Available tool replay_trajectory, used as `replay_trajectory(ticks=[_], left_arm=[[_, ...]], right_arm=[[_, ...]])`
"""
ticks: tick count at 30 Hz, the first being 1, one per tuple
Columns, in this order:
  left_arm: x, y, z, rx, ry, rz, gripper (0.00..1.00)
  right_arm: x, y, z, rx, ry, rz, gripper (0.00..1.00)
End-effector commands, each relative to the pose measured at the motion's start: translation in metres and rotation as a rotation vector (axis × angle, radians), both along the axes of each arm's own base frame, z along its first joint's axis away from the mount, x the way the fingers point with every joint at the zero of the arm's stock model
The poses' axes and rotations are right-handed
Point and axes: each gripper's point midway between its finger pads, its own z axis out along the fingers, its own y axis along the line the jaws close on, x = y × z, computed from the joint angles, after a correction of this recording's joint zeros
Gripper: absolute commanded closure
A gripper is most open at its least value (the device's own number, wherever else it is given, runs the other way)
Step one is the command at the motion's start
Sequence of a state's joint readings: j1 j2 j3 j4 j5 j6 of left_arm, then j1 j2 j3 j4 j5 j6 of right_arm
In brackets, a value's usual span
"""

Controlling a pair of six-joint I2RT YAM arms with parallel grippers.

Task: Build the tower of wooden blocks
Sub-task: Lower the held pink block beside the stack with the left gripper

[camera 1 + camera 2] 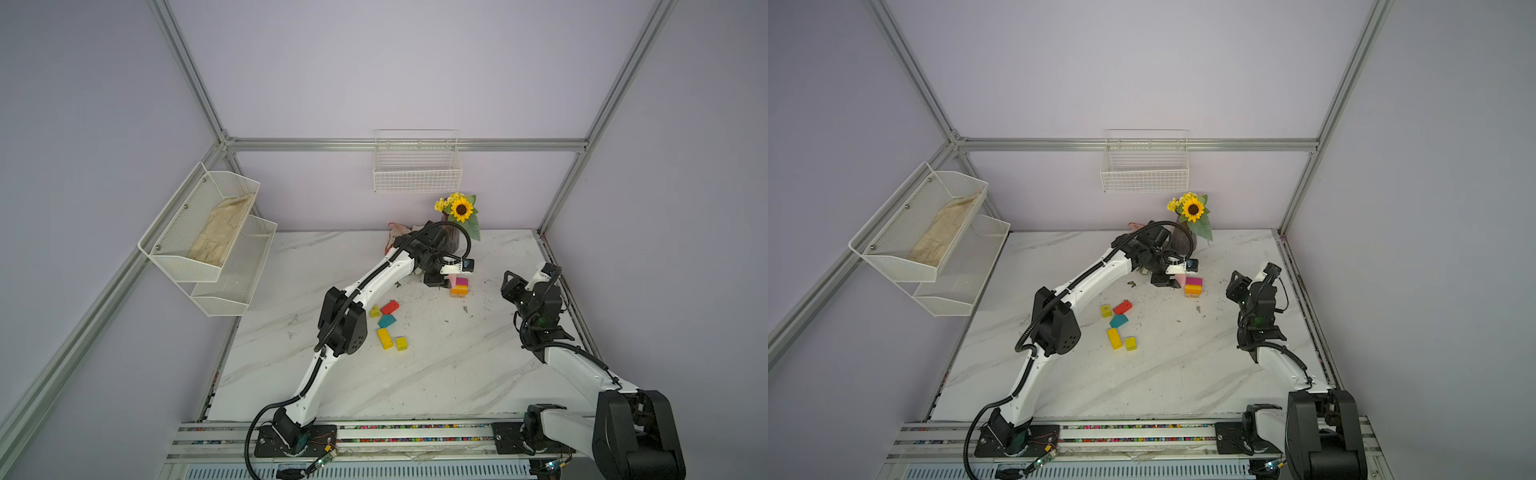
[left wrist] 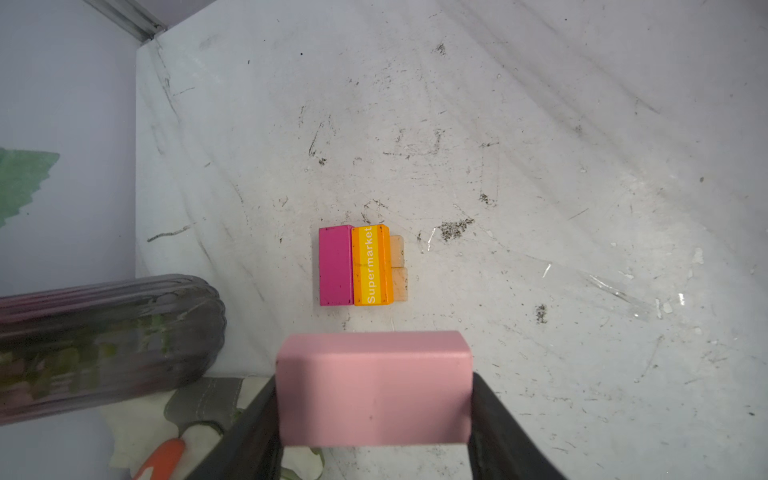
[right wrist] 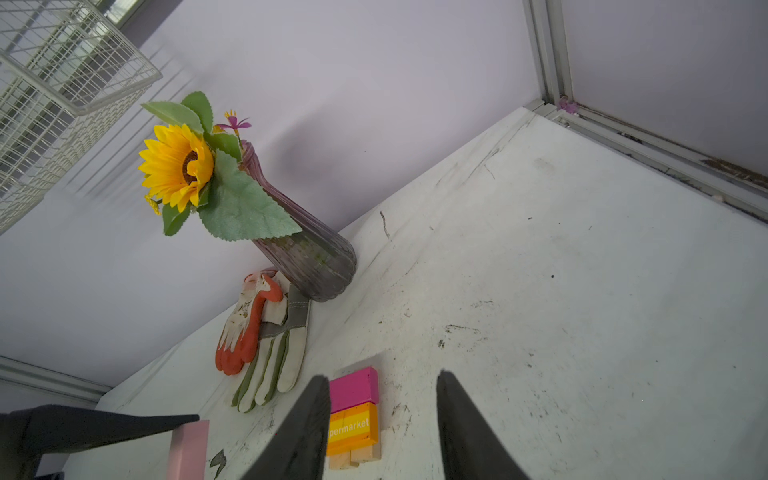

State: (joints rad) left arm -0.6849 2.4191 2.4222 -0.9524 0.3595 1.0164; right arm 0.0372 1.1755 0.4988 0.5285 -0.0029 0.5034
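Tower point(image 1: 459, 287) is standing partly built toward the back of the table point(image 1: 415, 374), near the vase point(image 3: 316, 266). Tan blocks point(image 2: 398, 266) are at the base, the orange block point(image 2: 371, 266) is on those, and the magenta block point(image 2: 336, 266) is being carried on top. The magenta block's long axis is lying flat, level with the table.

Pink block point(image 2: 374, 403) is being held just beside the tower on the left arm's side, near but not touching. It is being clamped end to end by the left gripper point(image 2: 373, 380), jaws closed on its two short faces. The gripper is being angled downward, jaws side by side. The pink block's long axis is therefore lying nearer flat than upright, roughly at a right angle to the magenta block's axis.

Judgement: a quarter wrist roll, a lift and a short sideways shift over the stack are being called for before release. Otherwise the block is likely landing crosswise.

Right gripper point(image 3: 382, 374) is hanging well apart on the tower's other side, jaws spread, nothing between them. The left arm is clearly the nearer one.

Loose wood blocks point(image 1: 385, 338) (red, teal, three yellow) are lying grouped nearer the front, well apart from the tower.
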Motion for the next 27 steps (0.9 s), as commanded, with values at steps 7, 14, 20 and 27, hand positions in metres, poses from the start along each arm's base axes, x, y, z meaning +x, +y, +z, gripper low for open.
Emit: replay_trajectory(ticks=[7,14,20,27], left_arm=[[0.020,-0.014,0.003,-0.037,-0.102,-0.105,0.92],[-0.013,-0.008,0.012,-0.070,0.027,-0.071,0.91],[-0.049,0.009,-0.016,0.039,0.113,0.051,0.91],[-0.048,0.012,-0.039,0.036,0.250,0.232,0.91]], right_arm=[[0.010,-0.004,-0.001,0.008,-0.039,-0.022,0.55],[0.011,0.006,0.008,-0.002,-0.064,0.040,0.47],[0.014,0.011,0.004,0.000,-0.037,0.070,0.47],[0.008,0.014,0.008,0.002,-0.036,0.090,0.47]])
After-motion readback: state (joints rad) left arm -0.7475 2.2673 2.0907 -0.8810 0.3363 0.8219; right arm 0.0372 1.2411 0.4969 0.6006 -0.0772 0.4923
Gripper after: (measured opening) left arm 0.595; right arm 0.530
